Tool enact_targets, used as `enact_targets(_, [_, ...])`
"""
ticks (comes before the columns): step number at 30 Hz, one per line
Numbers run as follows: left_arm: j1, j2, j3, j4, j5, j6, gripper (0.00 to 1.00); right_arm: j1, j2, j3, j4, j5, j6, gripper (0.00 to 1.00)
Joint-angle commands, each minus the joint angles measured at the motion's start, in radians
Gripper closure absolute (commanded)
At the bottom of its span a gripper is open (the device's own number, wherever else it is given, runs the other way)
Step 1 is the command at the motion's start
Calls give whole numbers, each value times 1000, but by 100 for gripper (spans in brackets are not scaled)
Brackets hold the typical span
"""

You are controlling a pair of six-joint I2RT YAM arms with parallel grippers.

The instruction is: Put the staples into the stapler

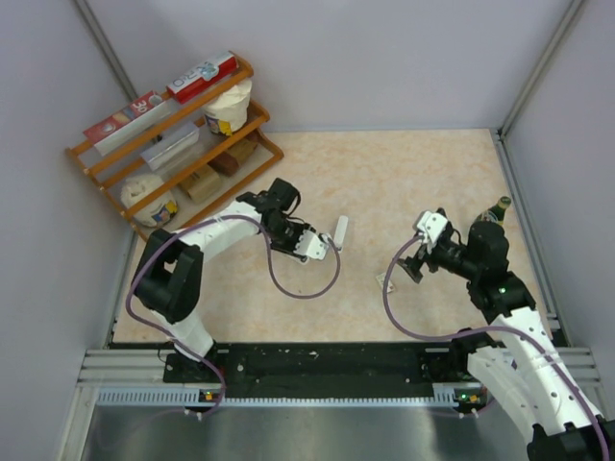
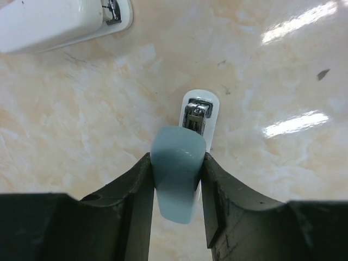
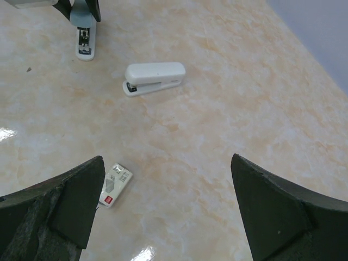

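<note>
A blue-grey stapler (image 2: pixel 175 179) with a white base and a metal staple channel (image 2: pixel 196 117) sits between the fingers of my left gripper (image 2: pixel 176 160), whose jaws press both its sides. The same grip shows at the top left of the right wrist view, on the stapler (image 3: pixel 84 39). A second, white stapler (image 3: pixel 155 77) lies on the table just beyond it, also seen as the white stapler (image 1: pixel 339 231) next to my left gripper (image 1: pixel 315 244). The staples (image 3: pixel 115 184), a small whitish box with a red mark, lie by the left finger of my open right gripper (image 3: pixel 166 160); the gripper holds nothing.
A wooden rack (image 1: pixel 173 144) with boxes and tubs stands at the back left. A dark bottle (image 1: pixel 495 209) stands by the right wall, behind my right arm (image 1: pixel 480 254). Grey walls close in the beige table (image 1: pixel 404 173) on three sides.
</note>
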Motion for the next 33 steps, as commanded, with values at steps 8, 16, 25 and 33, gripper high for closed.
enact_targets(8, [-5,-334,-191,251,235,-402,100,-3,21,36,43,-204,159,6])
enact_targets(16, [-5,-552,-277,396,325,-591,100,24,197,128,174,-361,457,11])
enact_targets(25, [-9,-677,-257,365,398,-706,100,138,510,275,189,-428,600,23])
enact_targets(33, [-17,-692,-279,368,399,-712,100,187,688,360,275,-544,753,32])
